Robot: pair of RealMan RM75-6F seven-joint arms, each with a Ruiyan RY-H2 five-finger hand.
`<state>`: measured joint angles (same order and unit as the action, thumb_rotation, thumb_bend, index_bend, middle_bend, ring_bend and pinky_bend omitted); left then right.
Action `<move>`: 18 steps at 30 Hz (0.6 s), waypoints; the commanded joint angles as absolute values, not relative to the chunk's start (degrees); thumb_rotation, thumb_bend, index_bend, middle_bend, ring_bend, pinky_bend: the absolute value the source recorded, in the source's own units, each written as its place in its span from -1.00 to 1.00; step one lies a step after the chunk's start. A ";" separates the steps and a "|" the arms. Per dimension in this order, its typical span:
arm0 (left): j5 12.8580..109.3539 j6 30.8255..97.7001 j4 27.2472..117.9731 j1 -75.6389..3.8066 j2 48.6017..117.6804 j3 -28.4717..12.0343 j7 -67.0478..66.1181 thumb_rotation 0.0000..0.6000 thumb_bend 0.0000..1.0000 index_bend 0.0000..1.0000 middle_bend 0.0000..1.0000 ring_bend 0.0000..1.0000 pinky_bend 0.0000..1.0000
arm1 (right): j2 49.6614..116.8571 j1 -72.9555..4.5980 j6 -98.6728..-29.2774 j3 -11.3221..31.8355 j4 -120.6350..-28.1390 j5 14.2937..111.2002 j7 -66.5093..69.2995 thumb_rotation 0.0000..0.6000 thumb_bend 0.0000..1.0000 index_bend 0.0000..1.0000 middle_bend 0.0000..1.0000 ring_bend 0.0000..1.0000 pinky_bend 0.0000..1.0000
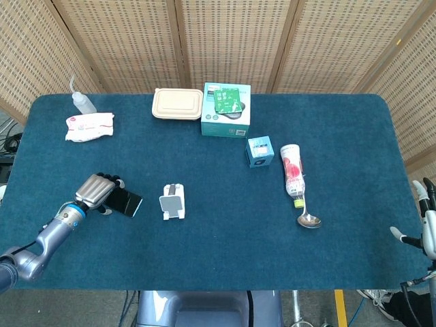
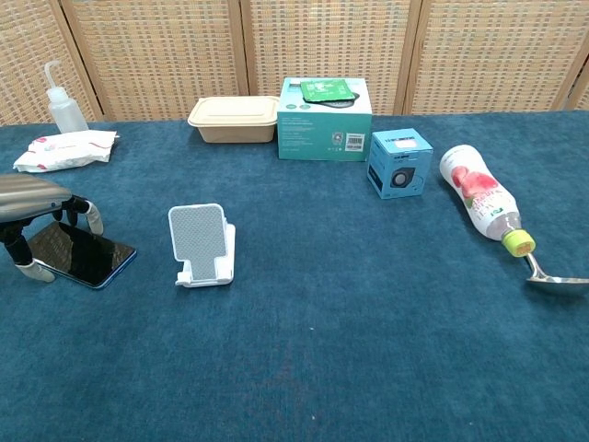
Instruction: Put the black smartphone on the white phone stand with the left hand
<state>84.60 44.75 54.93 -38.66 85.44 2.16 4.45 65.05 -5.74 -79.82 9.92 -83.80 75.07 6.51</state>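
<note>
The head view looks steeply down from above the near edge, taking in the whole table (image 1: 225, 272). The chest view sits low at that edge, facing the far edge. Both share the white phone stand (image 1: 172, 202) (image 2: 202, 245).

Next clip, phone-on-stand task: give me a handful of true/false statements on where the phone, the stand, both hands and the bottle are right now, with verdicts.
1. The black smartphone lies on the blue cloth-covered table. True.
2. The white phone stand already holds the phone. False: the stand is bare, and the phone lies apart from it on the side of the left arm.
3. The left hand is over the phone, fingers down along its edges. True.
4. The right hand is reaching for the stand. False: it sits at the table's far right edge, away from everything.
5. The white plastic bottle with the pink label stands upright. False: it lies on its side, its green cap next to the metal spoon.
</note>
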 commanded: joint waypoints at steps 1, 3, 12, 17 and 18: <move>84.56 45.32 54.50 -38.37 85.80 2.08 3.82 1.00 -0.68 -0.20 -0.13 -0.27 -0.34 | 65.01 -5.73 -79.80 9.90 -83.83 75.08 6.58 1.00 -0.89 -1.00 -1.00 -1.00 -1.00; 84.40 45.50 54.44 -38.29 85.96 1.98 3.40 1.00 -0.67 -0.16 -0.10 -0.24 -0.32 | 64.99 -5.73 -79.83 9.89 -83.84 75.10 6.57 1.00 -0.89 -1.00 -1.00 -1.00 -1.00; 84.30 46.13 54.63 -38.10 85.94 1.82 3.36 1.00 -0.55 -0.11 -0.06 -0.21 -0.29 | 64.93 -5.71 -79.87 9.86 -83.93 75.12 6.72 1.00 -0.89 -1.00 -1.00 -1.00 -1.00; 85.10 47.96 54.95 -37.91 84.91 1.71 4.49 1.00 -0.55 -0.10 -0.05 -0.20 -0.29 | 64.83 -5.71 -79.76 9.82 -83.97 75.14 6.91 1.00 -0.89 -1.00 -1.00 -1.00 -1.00; 85.21 48.19 55.14 -37.89 84.61 1.72 4.53 1.00 -0.55 -0.10 -0.05 -0.20 -0.29 | 64.81 -5.72 -79.75 9.81 -83.99 75.17 6.96 1.00 -0.89 -1.00 -1.00 -1.00 -1.00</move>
